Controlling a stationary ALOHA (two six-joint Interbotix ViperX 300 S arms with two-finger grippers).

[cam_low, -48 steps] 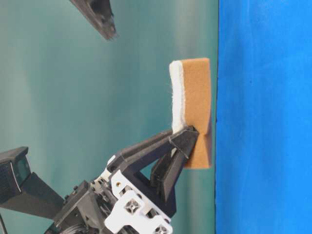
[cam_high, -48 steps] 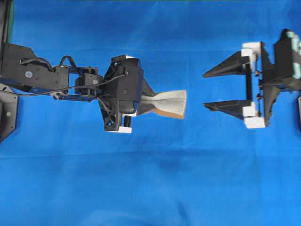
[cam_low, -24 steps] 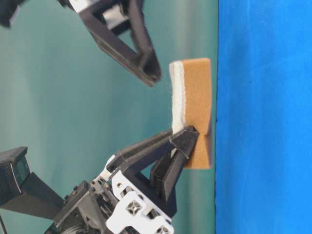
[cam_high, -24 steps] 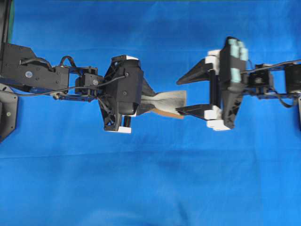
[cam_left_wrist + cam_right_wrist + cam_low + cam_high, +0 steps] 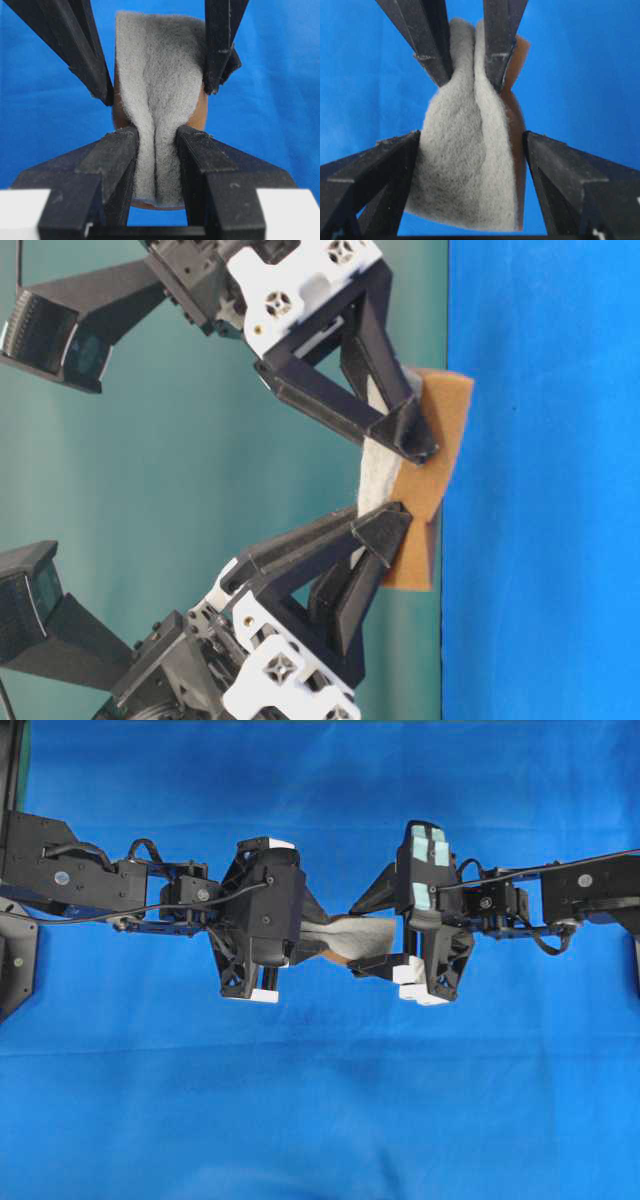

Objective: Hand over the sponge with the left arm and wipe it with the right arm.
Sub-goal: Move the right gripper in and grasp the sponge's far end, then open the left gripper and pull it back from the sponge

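The left pincer (image 5: 318, 932) is clamped tight on one end of the sponge (image 5: 358, 932), its two black fingers (image 5: 117, 150) squeezing the grey felt layer into a deep fold between them. The sponge is held up in the air above the blue worktop (image 5: 320, 1120), sticking out from those fingers toward the right arm (image 5: 560, 895), with its grey face turned up and its thin orange-brown layer underneath.

The right pincer (image 5: 362, 935) stands wide open around the sponge's free end, one finger on each side of it. In the right wrist view both of its fingers (image 5: 385, 165) flank the broad grey face of the sponge (image 5: 465, 165): the one on the grey side seems to lie against the felt, while a sliver of blue shows between the other and the orange edge. From table level one of its fingertips (image 5: 412, 435) overlaps the orange face of the sponge (image 5: 440, 450), and that end looks bent out of line with the gripped end, so there may be some contact, though I cannot be sure from this angle.

Behind the sponge on the left, the left arm (image 5: 90, 880) runs level to its mount at the edge of the overhead view. The right arm reaches in from the opposite edge, its wrist body carrying pale teal patches (image 5: 425, 850).
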